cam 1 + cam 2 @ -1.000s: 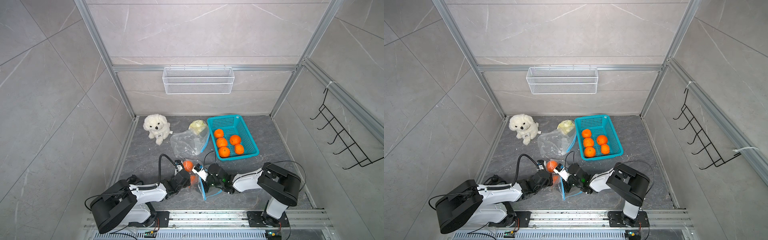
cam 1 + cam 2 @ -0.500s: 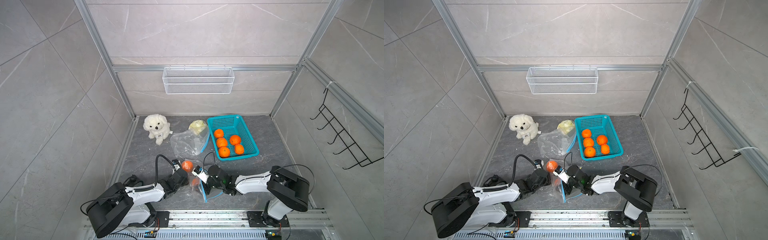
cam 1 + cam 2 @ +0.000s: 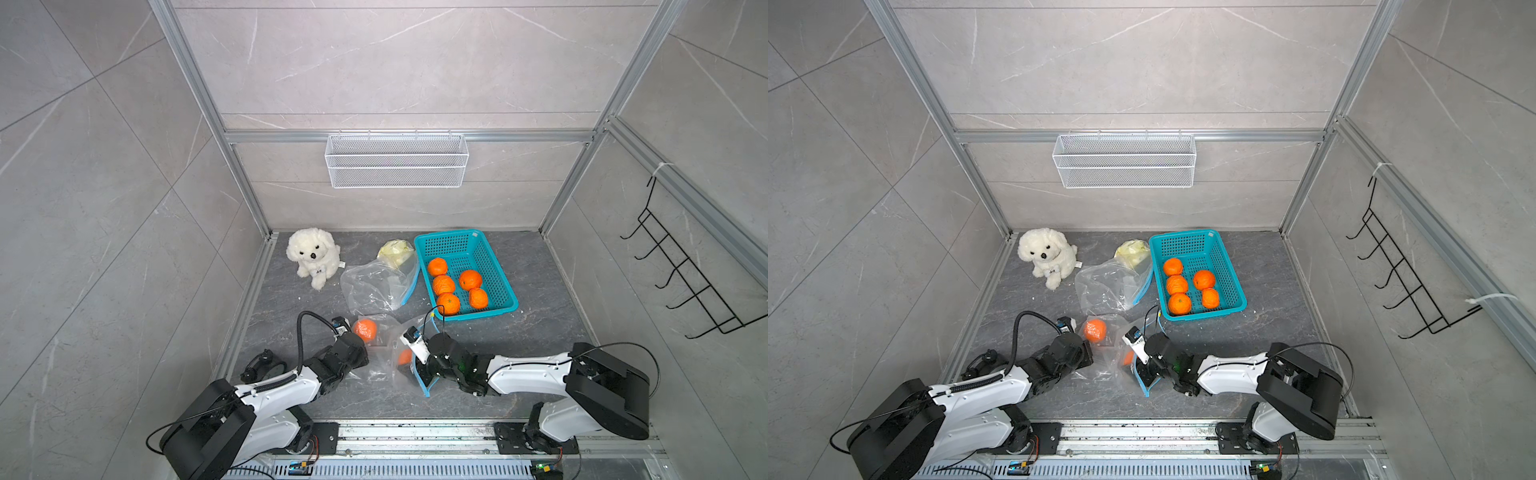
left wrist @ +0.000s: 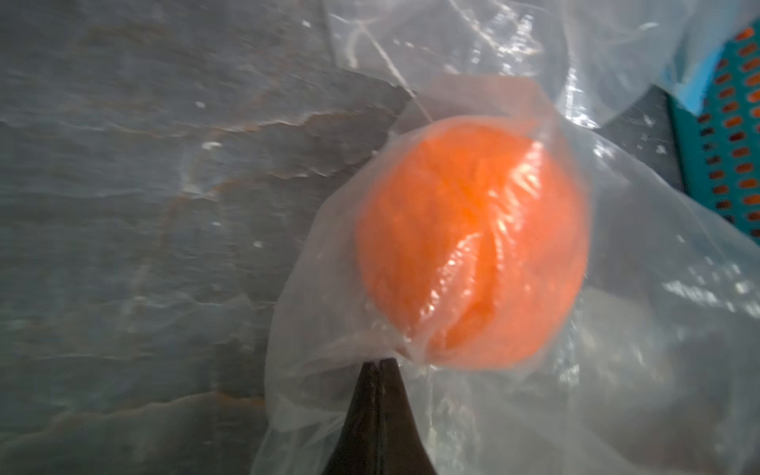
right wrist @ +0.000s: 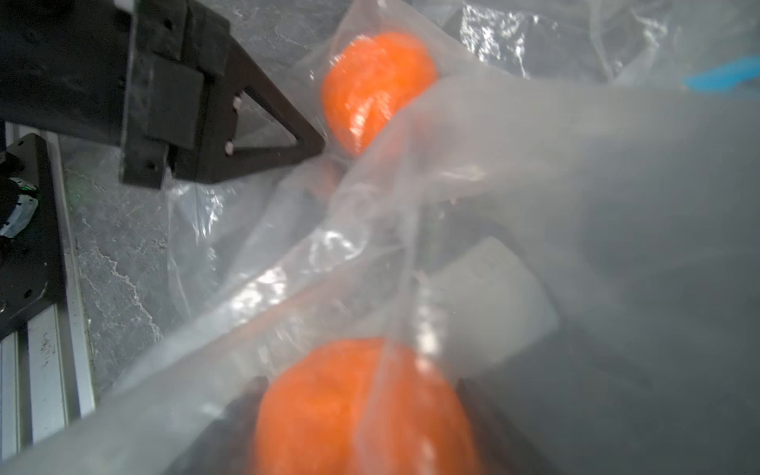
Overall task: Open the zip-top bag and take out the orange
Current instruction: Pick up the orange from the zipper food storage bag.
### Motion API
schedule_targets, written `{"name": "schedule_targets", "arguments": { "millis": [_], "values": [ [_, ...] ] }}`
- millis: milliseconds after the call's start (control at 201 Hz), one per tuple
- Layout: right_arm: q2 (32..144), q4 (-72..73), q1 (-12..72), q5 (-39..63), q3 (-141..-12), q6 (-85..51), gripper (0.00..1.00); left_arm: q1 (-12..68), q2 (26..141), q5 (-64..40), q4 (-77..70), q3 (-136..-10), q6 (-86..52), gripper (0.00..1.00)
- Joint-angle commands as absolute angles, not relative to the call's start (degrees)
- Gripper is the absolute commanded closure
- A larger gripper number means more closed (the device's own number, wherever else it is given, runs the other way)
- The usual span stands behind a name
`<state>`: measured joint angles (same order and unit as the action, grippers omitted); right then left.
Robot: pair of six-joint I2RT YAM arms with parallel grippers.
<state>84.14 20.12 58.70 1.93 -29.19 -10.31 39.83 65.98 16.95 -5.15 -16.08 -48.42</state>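
A clear zip-top bag point(image 3: 380, 368) with a blue zip strip point(image 3: 420, 381) lies crumpled near the front, in both top views. My left gripper point(image 4: 378, 362) is shut on a fold of its plastic, beside one orange point(image 4: 473, 242) that sits wrapped in the bag's far end point(image 3: 365, 330). My right gripper point(image 5: 362, 432) reaches in through the bag's mouth point(image 3: 409, 362). Its dark fingers press on both sides of a second orange point(image 5: 329, 403), seen through the film. In the right wrist view the left gripper's point(image 5: 320, 144) tip is next to the far orange point(image 5: 376, 88).
A teal basket point(image 3: 500, 266) holding several oranges stands behind on the right. An empty clear bag point(image 3: 374, 286) and a yellowish crumpled wad point(image 3: 395, 251) lie beside it. A white plush dog point(image 3: 313, 257) sits at the back left. A wire shelf point(image 3: 397, 166) hangs on the back wall.
The orange between my right fingers has slid a little to the right, toward the bag's mouth. The right arm has stretched lower and its elbow moved right. The left gripper stayed pinched on the plastic.
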Motion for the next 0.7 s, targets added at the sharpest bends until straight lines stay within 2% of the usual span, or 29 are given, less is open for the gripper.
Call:
{"name": "schedule_targets", "arguments": {
  "millis": [0, 209, 309, 498, 692],
  "values": [
    [83.85, 15.69, 58.4, 1.1, -28.2, -11.27, 0.24, 38.94, 66.03, 21.75, -0.71, -15.73, -46.92, 1.0],
    [86.44, 14.76, 58.36, 2.15, -30.06, -11.78, 0.32, 38.94, 66.31, 19.69, -1.87, -16.13, -46.44, 1.0],
    [80.26, 13.23, 58.01, -0.28, -27.95, -14.03, 0.33, 37.99, 64.8, 21.48, 1.75, -17.2, -46.06, 1.0],
    [64.65, 5.19, 54.09, -1.69, -25.33, -19.0, 0.37, 31.98, 61.03, 17.78, 2.86, -16.78, -44.25, 1.0],
    [58.32, -3.51, 50.37, -2.79, -29.0, -19.68, 0.42, 31.24, 57.27, 15.44, 3.6, -16.61, -43.99, 1.0]
  ]
}}
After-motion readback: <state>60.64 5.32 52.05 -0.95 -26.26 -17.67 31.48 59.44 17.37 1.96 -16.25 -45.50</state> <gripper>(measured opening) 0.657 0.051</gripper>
